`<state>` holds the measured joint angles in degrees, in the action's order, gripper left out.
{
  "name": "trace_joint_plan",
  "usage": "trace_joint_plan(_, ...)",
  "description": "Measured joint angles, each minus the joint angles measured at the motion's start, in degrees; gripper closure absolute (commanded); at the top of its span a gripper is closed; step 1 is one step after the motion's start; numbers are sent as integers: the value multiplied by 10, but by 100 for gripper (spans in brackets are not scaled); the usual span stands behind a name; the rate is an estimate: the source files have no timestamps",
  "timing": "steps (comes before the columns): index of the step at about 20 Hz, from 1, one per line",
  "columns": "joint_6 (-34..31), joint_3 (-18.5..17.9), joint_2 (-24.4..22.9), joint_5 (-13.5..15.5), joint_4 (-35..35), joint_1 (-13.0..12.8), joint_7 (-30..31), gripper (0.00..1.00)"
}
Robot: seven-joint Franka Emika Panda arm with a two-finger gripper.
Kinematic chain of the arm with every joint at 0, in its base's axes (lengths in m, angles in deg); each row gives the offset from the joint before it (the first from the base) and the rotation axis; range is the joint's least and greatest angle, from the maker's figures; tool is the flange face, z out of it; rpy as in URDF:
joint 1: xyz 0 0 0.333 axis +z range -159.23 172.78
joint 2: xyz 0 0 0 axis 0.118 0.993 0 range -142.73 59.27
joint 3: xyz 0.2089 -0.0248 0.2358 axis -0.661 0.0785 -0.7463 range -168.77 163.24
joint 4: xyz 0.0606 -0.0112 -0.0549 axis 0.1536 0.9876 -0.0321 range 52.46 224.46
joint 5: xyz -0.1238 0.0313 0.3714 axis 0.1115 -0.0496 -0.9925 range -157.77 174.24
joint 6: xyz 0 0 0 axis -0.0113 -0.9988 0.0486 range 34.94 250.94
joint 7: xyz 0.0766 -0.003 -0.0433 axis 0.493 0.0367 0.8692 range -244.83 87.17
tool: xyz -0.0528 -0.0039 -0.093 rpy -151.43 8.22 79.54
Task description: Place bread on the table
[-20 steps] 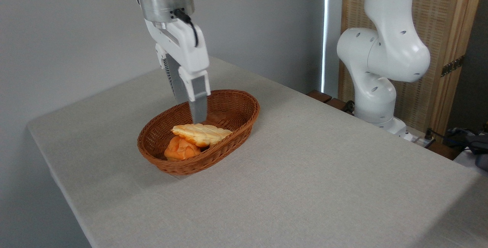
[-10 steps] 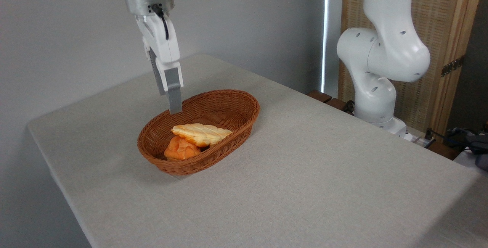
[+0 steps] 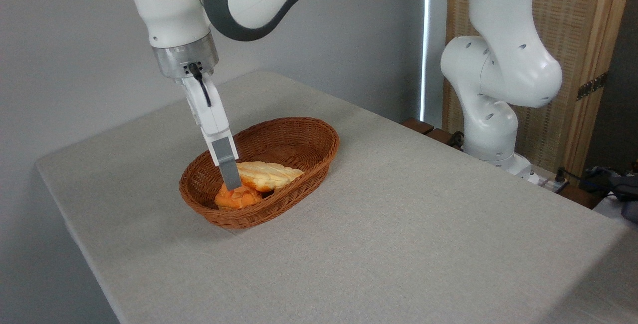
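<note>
The bread (image 3: 268, 176), a pale braided loaf, lies in the brown wicker basket (image 3: 326, 150) and rests partly on a round orange bun (image 3: 241, 198). My gripper (image 3: 232, 186) reaches down into the basket's left half, its tip at the loaf's left end and just above the bun. I see it edge-on: only one grey finger (image 3: 229, 170) shows, and it hides the loaf's left tip. Whether the fingers are around the loaf or beside it I cannot tell. The table (image 3: 398, 224) with its grey-beige cloth carries the basket.
The arm's white base (image 3: 493, 114) stands beyond the table's far right edge, in front of a wooden screen (image 3: 583, 40). The table's left edge runs well clear of the basket. Bare cloth stretches to the right of the basket and in front of it.
The gripper shifted a little left, turned slightly, then came down into the basket's left half at the loaf's end. Loaf and bun have not moved.
</note>
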<state>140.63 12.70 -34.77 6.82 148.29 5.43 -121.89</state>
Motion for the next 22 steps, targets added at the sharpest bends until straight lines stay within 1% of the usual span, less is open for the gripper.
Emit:
trace_joint_plan(8, -8, 1, 8, 0, 6, -14, 14, 0)
trace_joint_plan(13, -36, 1, 10, 0, 11, -15, 18, 0)
trace_joint_plan(15, -38, 1, 10, 0, 11, -15, 18, 3)
trace_joint_plan(18, -38, 1, 12, 0, 12, -15, 18, 43)
trace_joint_plan(19, -38, 1, 14, 0, 13, -16, 18, 52)
trace_joint_plan(22, -38, 1, 18, 0, 14, -22, 18, 59)
